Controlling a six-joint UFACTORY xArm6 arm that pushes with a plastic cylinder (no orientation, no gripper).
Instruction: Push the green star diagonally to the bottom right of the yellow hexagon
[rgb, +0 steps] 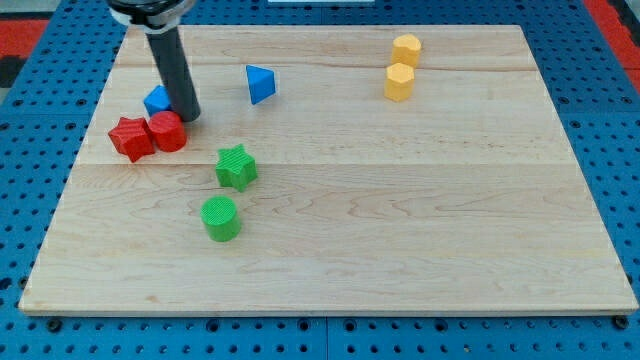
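The green star (236, 167) lies left of the board's middle. The yellow hexagon (399, 82) sits near the view's top right, with a second yellow block (406, 48) just above it. My tip (189, 117) is at the view's upper left, touching or just above the red cylinder (167, 131), about 50 px up and left of the green star. The rod hides part of a blue block (158, 100).
A red star (130, 138) sits left of the red cylinder. A blue triangle (260, 84) lies right of my rod. A green cylinder (220, 218) sits below the green star. The wooden board (420, 230) rests on a blue pegboard.
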